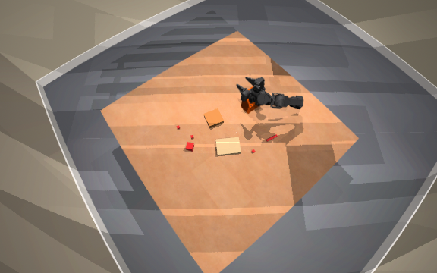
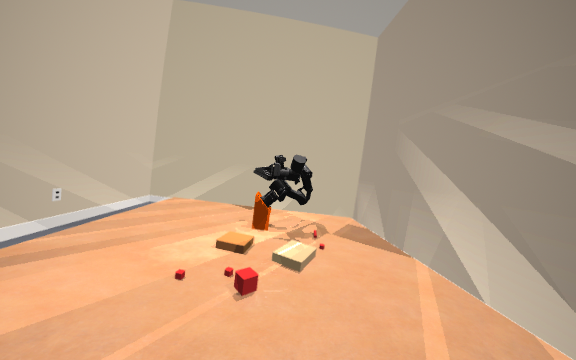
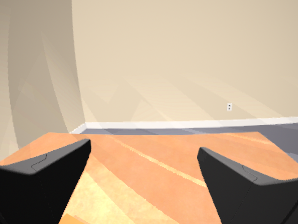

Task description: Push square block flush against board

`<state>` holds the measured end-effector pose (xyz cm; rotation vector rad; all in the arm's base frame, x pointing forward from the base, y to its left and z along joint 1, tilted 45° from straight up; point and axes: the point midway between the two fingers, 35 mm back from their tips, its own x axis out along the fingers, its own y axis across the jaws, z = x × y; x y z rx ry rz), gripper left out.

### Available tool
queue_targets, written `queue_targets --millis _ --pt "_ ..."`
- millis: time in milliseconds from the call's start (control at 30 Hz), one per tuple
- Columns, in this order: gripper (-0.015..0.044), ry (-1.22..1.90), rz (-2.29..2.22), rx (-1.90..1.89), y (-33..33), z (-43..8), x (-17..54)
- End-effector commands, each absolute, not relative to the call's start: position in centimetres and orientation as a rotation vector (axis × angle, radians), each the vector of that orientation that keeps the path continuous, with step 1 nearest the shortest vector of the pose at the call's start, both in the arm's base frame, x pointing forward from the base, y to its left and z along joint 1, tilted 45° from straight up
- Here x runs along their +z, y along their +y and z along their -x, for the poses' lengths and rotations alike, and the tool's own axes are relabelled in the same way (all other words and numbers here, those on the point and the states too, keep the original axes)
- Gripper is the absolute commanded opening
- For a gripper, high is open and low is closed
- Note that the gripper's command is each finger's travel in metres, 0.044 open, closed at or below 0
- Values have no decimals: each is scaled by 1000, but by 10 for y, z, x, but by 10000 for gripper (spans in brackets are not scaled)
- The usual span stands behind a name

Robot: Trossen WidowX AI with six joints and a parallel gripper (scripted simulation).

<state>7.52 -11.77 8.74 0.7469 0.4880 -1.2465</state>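
Note:
The orange square block (image 1: 214, 117) (image 2: 234, 242) lies flat on the table. The cream rectangular board (image 1: 227, 147) (image 2: 293, 254) also lies flat, apart from the block, with bare table between them. The block is turned at an angle to the board. My gripper (image 1: 241, 81) (image 2: 255, 171) (image 3: 145, 149) is open and empty, raised high above the table near the arm's base, away from both parts. In the wrist view neither the block nor the board shows.
A larger red cube (image 1: 190, 146) (image 2: 246, 281) and two tiny red cubes (image 1: 177, 127) (image 1: 192, 136) (image 2: 180, 274) (image 2: 228, 271) lie beyond the parts. A third tiny cube (image 1: 253, 151) (image 2: 322, 246) and a red bar (image 1: 271, 138) (image 2: 315, 233) lie on the board's other side.

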Motion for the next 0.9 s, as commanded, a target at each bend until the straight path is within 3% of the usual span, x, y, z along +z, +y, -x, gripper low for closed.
queue_targets --millis 0,467,867 --pt "374 488 -747 -1247 -118 -75 87" --pt "6 812 -855 -1173 -110 -107 78" --pt "0 1168 -1053 -1077 -101 -153 47"
